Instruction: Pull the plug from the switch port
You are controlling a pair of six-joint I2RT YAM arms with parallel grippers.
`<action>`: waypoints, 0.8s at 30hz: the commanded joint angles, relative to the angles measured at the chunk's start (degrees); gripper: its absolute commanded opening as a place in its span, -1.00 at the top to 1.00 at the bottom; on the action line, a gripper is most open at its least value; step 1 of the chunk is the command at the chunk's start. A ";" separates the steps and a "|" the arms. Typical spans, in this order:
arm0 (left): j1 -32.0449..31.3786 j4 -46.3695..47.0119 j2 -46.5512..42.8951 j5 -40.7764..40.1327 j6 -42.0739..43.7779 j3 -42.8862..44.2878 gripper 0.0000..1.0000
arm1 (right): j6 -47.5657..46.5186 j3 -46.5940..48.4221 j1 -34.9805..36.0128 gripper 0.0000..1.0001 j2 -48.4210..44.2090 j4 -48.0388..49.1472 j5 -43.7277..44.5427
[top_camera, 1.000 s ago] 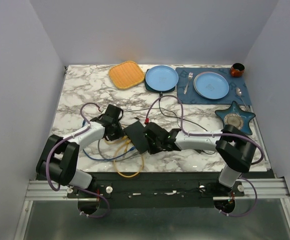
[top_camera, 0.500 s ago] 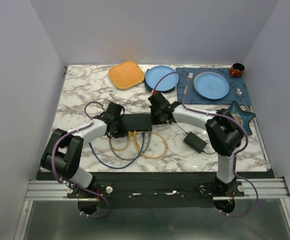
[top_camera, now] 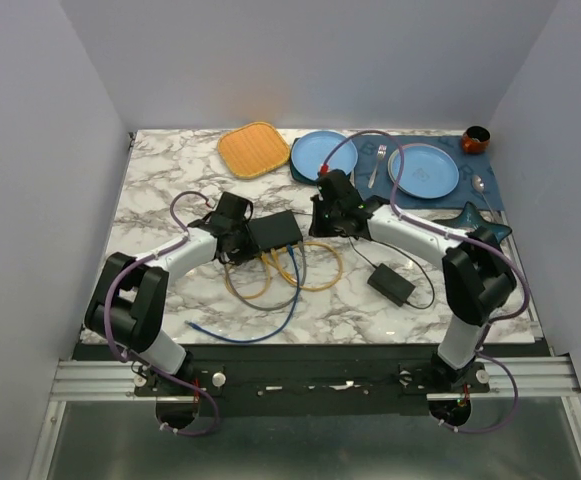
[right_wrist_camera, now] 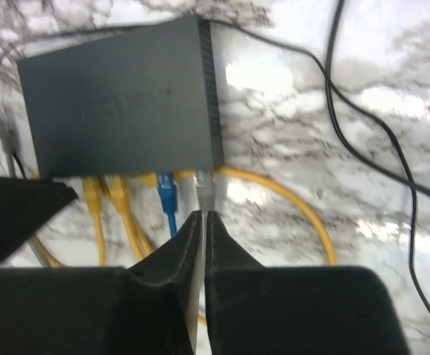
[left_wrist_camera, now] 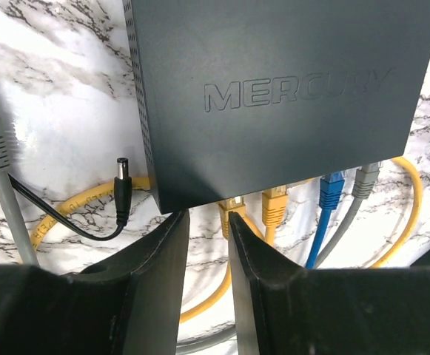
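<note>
right gripper (right_wrist_camera: 202,222), jaws nearly closed just behind the grey plug (right_wrist_camera: 204,183); it does not grip it yet. we should open it and ease forward around the plug.

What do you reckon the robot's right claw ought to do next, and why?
Probably open the right gripper and ease forward around the grey plug: its fingers are all but shut, just short of that plug, which sits in the switch.
</note>
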 commanded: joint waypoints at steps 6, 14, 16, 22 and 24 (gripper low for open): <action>0.55 -0.90 1.62 -0.31 0.78 2.84 0.11 | 0.02 -12.49 0.52 0.03 -2.50 3.80 3.42; 0.64 -2.75 2.77 1.28 2.80 4.78 0.11 | -2.35 -6.25 0.44 -0.18 1.81 -3.24 11.41; 0.81 -2.75 2.85 1.36 3.16 4.52 0.11 | -2.53 -5.81 0.44 -0.18 2.08 -4.38 12.91; 1.60 -2.40 4.43 3.99 3.60 4.34 0.10 | -4.02 -4.84 0.44 -0.15 4.53 -5.87 14.51; 1.69 -2.05 4.96 4.96 3.51 4.26 0.10 | -4.11 -4.92 0.44 0.00 5.77 -6.05 12.66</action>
